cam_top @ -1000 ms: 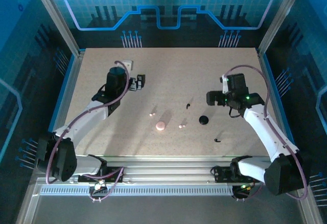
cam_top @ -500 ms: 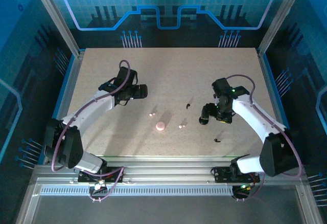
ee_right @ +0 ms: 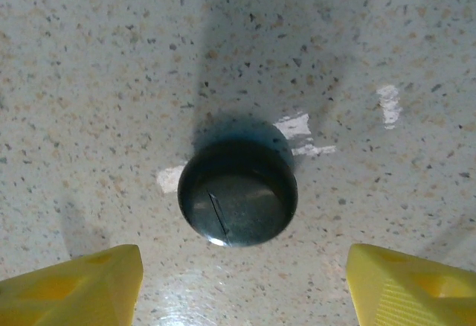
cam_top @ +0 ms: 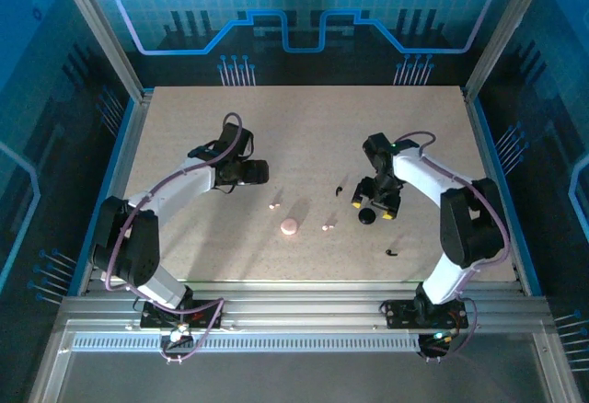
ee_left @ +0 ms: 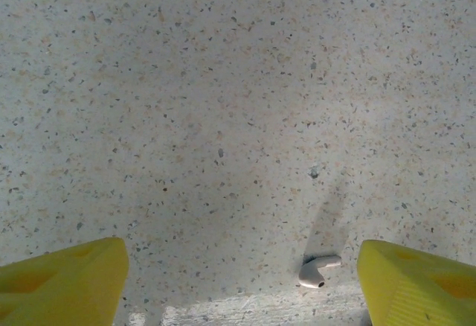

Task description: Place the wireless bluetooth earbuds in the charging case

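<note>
From above, the left jaws are sitting under their own dark wrist housing, so their spread is hard to read there. The left wrist camera is showing two yellow fingertips [ee_left: 63, 281] standing wide apart at the bottom corners, both cut off by the frame edge and gripping nothing. Between them, close to the right-hand tip but not touching it, a white earbud [ee_left: 318, 270] is lying on the speckled bench [ee_left: 223, 103].

The right jaws are likewise spread and empty. Their yellow fingertips [ee_right: 413, 285] are flanking, without touching, the black case [ee_right: 238, 192], which is sitting just ahead of them. Its top is showing a thin line, and whether its lid is shut is hard to tell.

Only the overhead view is giving the whole layout. A pink case [cam_top: 289, 227] is resting mid-bench with a pale earbud on either side, one up to its left [cam_top: 272, 206] and one just to its right [cam_top: 326, 228]. Both are mere specks there. One black earbud [cam_top: 340, 189] is lying left of the right arm's wrist, and another [cam_top: 393, 252] is lying apart, nearer the front edge. Their curved shape is barely showing. All four earbuds are lying on the bench, outside the cases.
</note>
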Robot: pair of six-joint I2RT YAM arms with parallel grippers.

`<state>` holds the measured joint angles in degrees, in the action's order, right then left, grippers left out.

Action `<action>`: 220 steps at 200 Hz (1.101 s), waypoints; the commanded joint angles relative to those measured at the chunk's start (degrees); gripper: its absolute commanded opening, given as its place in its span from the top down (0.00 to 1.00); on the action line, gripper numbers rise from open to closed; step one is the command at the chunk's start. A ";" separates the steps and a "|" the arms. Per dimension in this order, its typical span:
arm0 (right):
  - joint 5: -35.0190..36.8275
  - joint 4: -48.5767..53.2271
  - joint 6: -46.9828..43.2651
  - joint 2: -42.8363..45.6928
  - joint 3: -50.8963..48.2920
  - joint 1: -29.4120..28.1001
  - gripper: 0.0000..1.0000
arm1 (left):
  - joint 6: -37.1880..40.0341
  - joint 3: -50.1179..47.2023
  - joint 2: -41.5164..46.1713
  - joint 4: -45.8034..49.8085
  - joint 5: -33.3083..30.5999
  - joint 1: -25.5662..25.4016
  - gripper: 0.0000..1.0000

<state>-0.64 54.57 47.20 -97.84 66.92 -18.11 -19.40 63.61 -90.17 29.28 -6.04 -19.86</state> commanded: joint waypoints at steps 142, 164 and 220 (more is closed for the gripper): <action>0.65 -2.92 4.22 -9.65 1.42 -0.81 0.33 | 1.40 -0.51 -2.72 -2.40 6.07 4.47 0.19; 0.81 -3.66 4.34 -10.19 0.94 -0.58 0.38 | 1.75 -0.51 -2.91 -2.30 5.82 4.61 0.19; 2.32 -4.70 4.46 -9.44 -0.73 -0.32 0.47 | 1.01 -0.35 -3.08 -2.49 8.77 6.06 0.19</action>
<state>-0.49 50.89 50.78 -106.96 67.53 -18.79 -19.11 63.57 -92.62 27.07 0.23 -14.39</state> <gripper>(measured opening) 0.551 0.811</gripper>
